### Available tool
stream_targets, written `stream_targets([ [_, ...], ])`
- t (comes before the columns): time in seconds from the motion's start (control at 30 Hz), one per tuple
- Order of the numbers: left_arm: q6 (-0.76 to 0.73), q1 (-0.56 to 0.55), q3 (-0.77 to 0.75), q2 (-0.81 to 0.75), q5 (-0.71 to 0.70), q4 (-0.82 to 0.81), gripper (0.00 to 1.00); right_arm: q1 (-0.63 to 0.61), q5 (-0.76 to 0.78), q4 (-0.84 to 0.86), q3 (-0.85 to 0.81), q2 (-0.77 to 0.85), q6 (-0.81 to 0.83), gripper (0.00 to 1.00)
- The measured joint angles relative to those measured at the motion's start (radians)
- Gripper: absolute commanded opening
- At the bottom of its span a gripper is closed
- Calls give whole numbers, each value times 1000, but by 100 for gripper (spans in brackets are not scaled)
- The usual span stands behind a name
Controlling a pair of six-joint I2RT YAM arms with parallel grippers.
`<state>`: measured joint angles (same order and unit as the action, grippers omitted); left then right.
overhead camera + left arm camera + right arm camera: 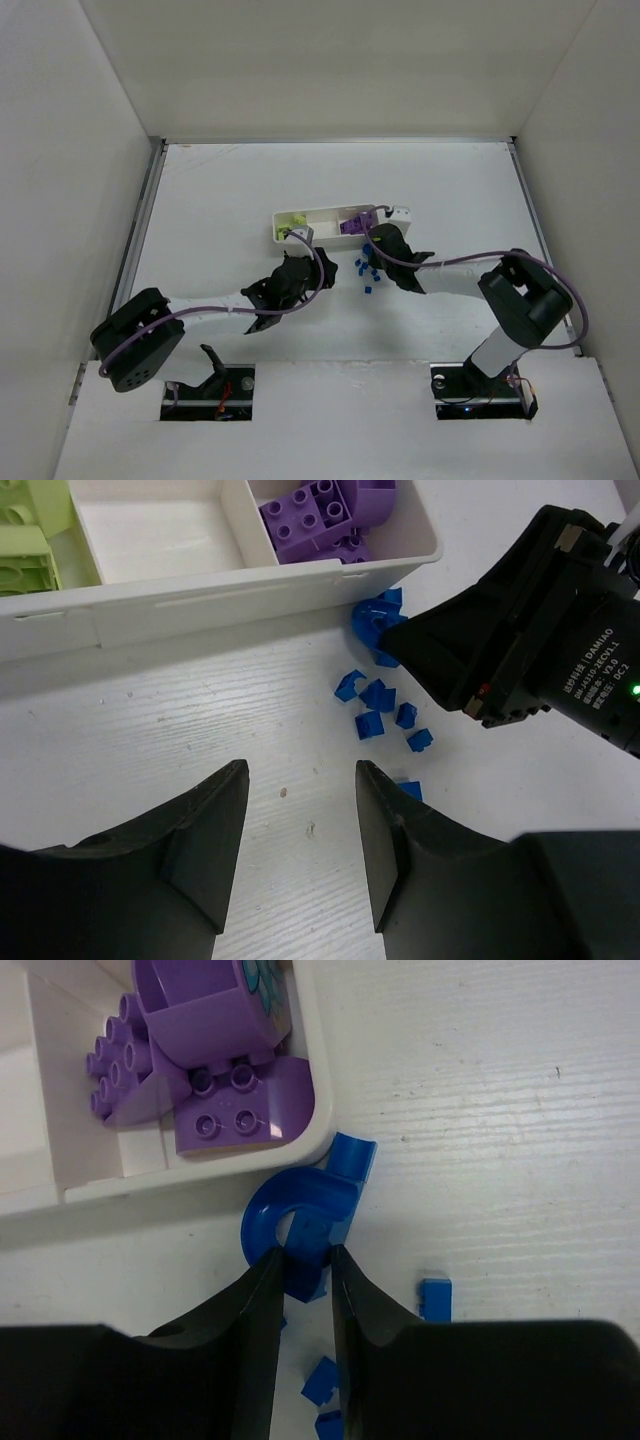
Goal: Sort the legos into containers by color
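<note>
Just outside the purple end of the white tray (200, 605), the right gripper (305, 1260) pinches a curved blue brick (290, 1205), likely for lifting in; the left gripper (300, 772) hovers nearby, jaws apart

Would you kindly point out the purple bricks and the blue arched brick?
purple bricks (310, 520), left wrist view, studded top.
blue arched brick (265, 1205), right wrist view, its arch.

The tray (200, 600) and right claw (305, 1255) hem the blue bricks (378, 695) (wall apparently touching one); bare table (150, 730) fronts the left claw (300, 770).
</note>
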<state>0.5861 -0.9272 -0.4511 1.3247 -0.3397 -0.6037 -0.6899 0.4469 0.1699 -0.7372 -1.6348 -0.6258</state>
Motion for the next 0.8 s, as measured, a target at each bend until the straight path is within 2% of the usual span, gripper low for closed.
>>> stream_targets([
  [0.3, 2, 27, 36, -61, -5, -6, 44, -89, 56, -95, 18, 190, -11, 19],
  [0.37, 3, 51, 56, -100, -13, -6, 44, -98, 61, -104, 7, 206, -11, 25],
  [0.43, 7, 71, 65, -122, -18, -6, 45, -103, 64, -110, -6, 199, -18, 38],
  [0.57, 14, 72, 66, -130, -24, -6, 45, -80, 77, -112, -12, 153, -26, 52],
  [0.67, 16, 61, 66, -129, -24, -6, 45, -45, 81, -126, -26, 99, -27, 59],
  [0.8, 17, 44, 66, -126, -25, -6, 46, -17, 85, -134, -51, 47, -27, 62],
])
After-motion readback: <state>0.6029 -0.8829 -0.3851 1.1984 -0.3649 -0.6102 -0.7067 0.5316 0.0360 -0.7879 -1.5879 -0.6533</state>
